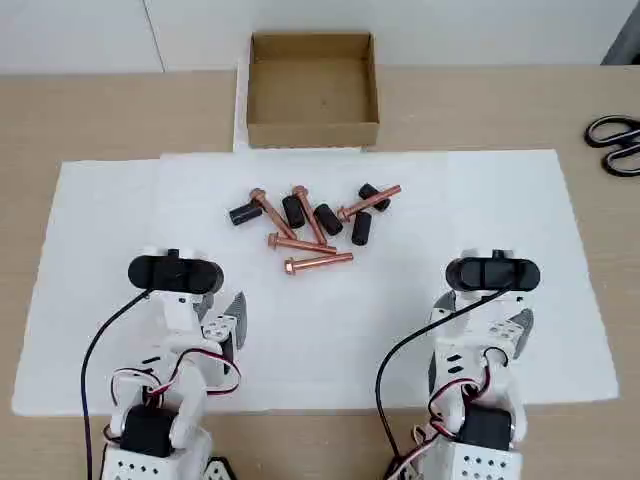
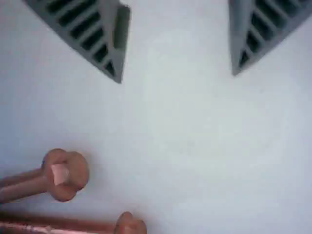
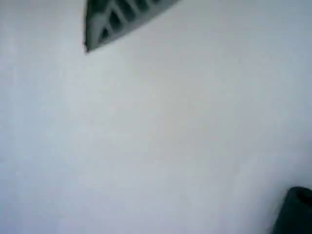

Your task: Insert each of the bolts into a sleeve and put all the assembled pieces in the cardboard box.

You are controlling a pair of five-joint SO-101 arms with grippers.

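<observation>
Because copper bolts (image 1: 318, 262) and black sleeves (image 1: 327, 219) lie clustered, left gripper (image 2: 176, 75) (jaws spread; right gripper (image 1: 515, 332): cannot tell) risks scattering neighbours.

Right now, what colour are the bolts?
The bolts are copper-coloured, seen best in the high view.
</observation>
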